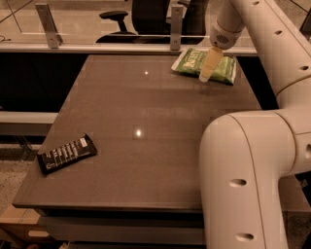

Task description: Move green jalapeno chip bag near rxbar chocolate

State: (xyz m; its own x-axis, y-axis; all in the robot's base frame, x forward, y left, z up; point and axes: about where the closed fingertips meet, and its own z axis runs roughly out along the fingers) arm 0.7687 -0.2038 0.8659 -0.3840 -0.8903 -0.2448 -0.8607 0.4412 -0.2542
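Though grip unclear, claw (206,76) at one green jalapeno chip bag (191,62); one rxbar chocolate (66,154)

The brown surface (146,170) is reflecting two small light spots (138,132). Behind it two metal posts (47,22) are standing on a pale ledge (97,47), with a black office chair (114,14) beyond. The tool (206,76) is hanging over the far right corner.
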